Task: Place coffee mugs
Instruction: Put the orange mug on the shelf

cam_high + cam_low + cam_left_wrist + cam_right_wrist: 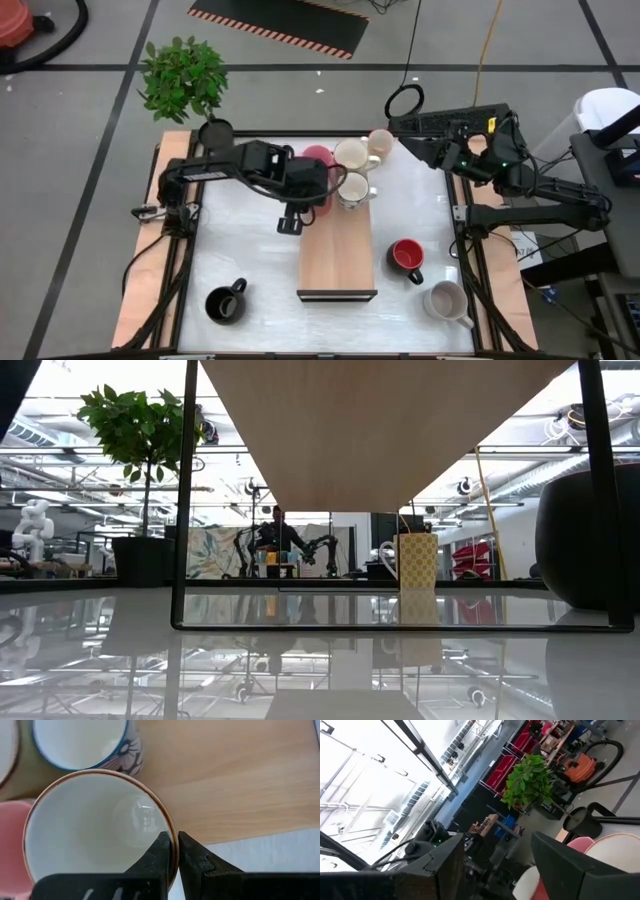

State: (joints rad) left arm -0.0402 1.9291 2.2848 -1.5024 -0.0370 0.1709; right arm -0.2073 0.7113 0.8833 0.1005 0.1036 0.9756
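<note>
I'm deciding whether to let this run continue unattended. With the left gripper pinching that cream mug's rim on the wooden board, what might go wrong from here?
1. The left gripper grips the cream mug only by a thin bit of rim, so the mug might slip or tip if lifted.
2. The pink mug and the blue-patterned mug sit close beside it; moving it could knock them.
3. The mug sits near the wooden board edge and could drop off it.
</note>
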